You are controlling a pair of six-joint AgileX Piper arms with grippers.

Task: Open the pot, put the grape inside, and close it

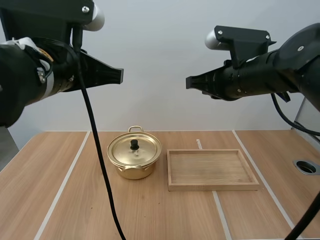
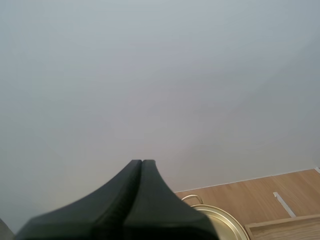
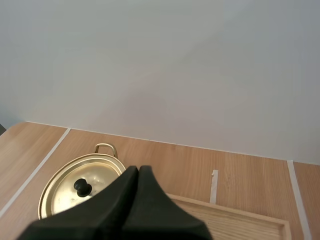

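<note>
Wooden bench [image 1: 150, 215] here, pale tape lines [image 1: 62, 186] running front to back. On it sits a gold pot [image 1: 134, 167] with its lid [image 1: 146, 150] on. Just right of it is a shallow wooden tray [image 1: 212, 169], close but apart. There's a round port [image 1: 306, 166] at the far right.

The pot [image 1: 131, 172] is shiny gold all over. Its lid [image 1: 145, 152] is the same gold, with a small black knob [image 1: 134, 144]. The tray [image 1: 212, 169] is pale wood with a fine grain running lengthwise. The counter [image 1: 150, 215] is a warmer light-brown wood grain, crossed by thin whitish lines [image 1: 64, 186]. The left hand [image 1: 120, 75] and the right hand [image 1: 189, 82] are both matt black. A ring [image 1: 306, 166] set in the counter is grey with a dark middle.
</note>
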